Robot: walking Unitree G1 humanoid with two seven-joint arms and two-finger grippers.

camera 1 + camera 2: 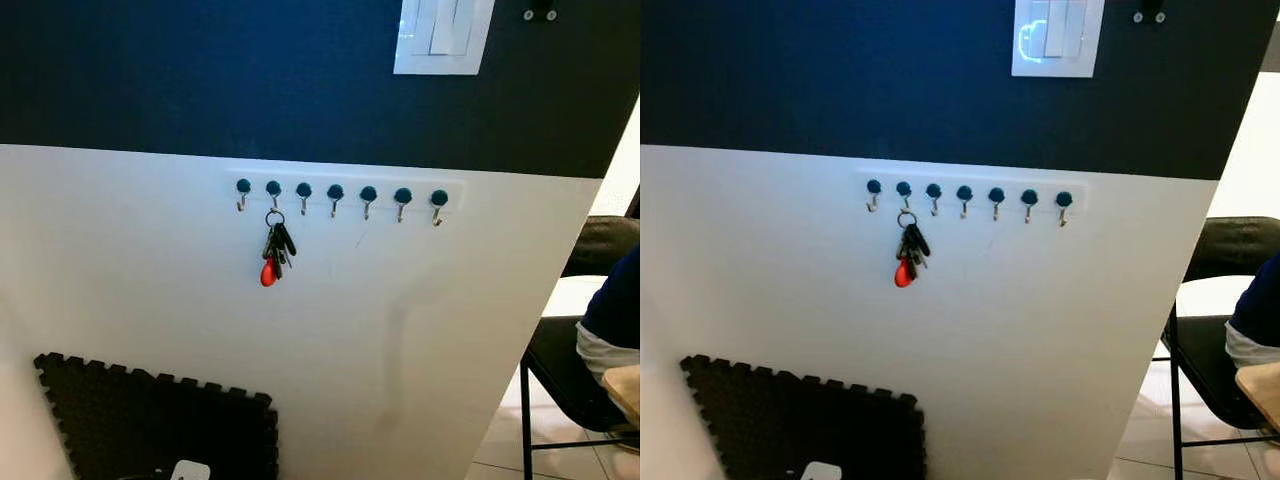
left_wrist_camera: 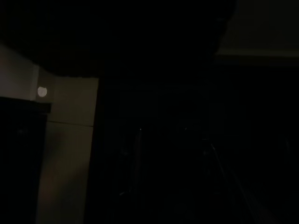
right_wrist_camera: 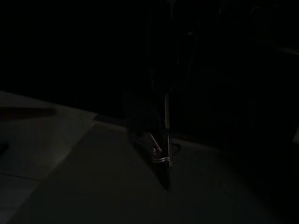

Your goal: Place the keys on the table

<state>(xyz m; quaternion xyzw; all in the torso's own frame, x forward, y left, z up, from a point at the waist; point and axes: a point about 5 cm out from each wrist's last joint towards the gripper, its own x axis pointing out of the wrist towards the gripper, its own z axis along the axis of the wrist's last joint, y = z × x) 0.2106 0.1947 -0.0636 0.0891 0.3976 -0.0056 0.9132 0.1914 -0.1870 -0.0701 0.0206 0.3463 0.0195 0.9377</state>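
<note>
While the keys (image 1: 275, 251) hang on the second hook (image 1: 273, 193), fetching hasn't begun; next, reach toward twelve o'clock. Jaws: cannot tell.

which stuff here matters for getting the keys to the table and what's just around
For the job:
- keys, hanging on the second hook from the left
- hook rail

Just around:
- light switch
- black foam mat
- black chair
- seated person's sleeve
</note>
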